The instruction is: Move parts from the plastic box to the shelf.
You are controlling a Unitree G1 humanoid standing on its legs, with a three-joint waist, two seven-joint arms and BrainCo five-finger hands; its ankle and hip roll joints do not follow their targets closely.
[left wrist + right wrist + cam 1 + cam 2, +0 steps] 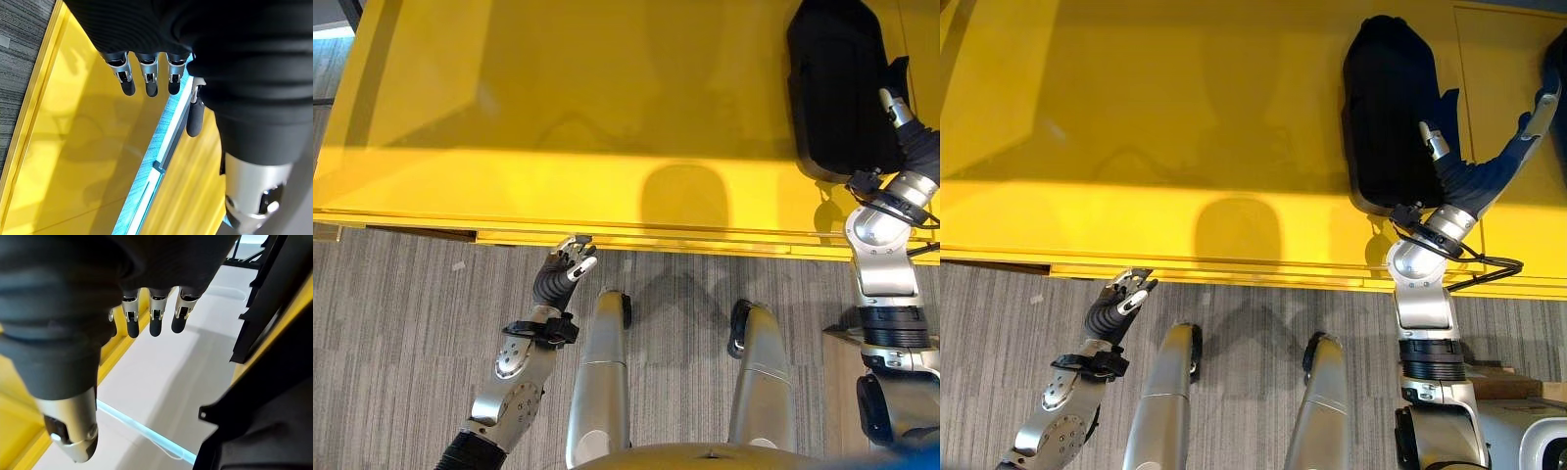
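The left hand [566,266] hangs low on the left over the grey carpet [401,333], just short of the near edge of the yellow shelf [558,108], its fingers [128,81] loosely straight and empty. Farther right, the right hand [1469,176] reaches over the shelf beside a black part [1386,117] lying there; its fingers [154,313] are spread wide, holding nothing.

I see a yellow shelf surface [558,98] filling the upper half of the frame, its front edge running across the middle. A black part [1386,117] lies on it at the upper right. Below the edge is grey striped carpet floor [401,323].
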